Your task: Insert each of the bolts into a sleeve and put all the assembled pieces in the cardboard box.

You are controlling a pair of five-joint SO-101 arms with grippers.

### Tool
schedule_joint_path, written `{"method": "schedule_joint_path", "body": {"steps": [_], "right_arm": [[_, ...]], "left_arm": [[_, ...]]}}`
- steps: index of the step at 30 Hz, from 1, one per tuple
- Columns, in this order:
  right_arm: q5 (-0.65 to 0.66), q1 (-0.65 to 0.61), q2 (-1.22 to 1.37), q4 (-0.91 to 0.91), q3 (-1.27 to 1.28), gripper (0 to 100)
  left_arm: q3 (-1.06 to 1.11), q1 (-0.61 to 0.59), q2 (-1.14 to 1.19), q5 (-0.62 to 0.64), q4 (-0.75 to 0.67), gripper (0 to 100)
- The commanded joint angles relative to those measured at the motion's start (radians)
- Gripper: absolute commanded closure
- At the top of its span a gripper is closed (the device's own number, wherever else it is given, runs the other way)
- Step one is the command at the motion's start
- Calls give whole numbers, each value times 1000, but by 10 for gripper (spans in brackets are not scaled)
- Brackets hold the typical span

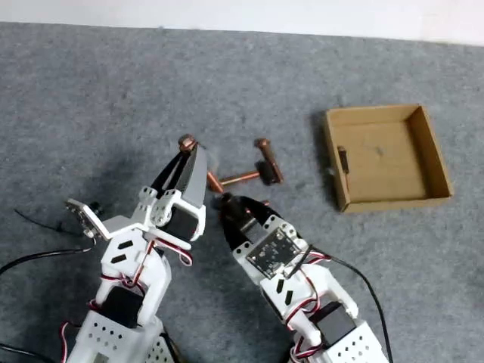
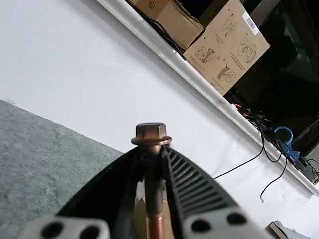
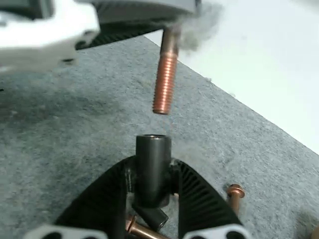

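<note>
Right wrist view has the right pincer (image 3: 152, 172) clamped on an upright sleeve (image 3: 153, 149), the left pincer (image 2: 153, 153) holding a bolt (image 3: 166, 79) just above it, so insertion looks in hand: centre the tip, then lower.

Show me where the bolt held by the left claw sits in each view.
High view: bolt left of centre, its head at the left claw tips.
Left wrist view: shank clamped between the fingers, hex head past their tips.
Right wrist view: threaded end hanging just above the sleeve in the right claw.
Shared landmark: the grey mat.
</note>
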Motion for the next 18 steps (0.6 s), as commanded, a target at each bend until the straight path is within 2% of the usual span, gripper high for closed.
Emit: {"method": "schedule_joint_path", "body": {"steps": [1,6,12,18], "right_arm": [[11,-12,-19,-33,110,994],[11,-8,-19,-33,110,994],[11,-8,-19,-33,107,994],[11,10,-19,-35,107,994]], "left_arm": [[21,-10,-12,6,-29,994],[24,70,-13,0,29,994],[24,70,-10,0,49,994],[24,68,-19,0,132,994]]}}
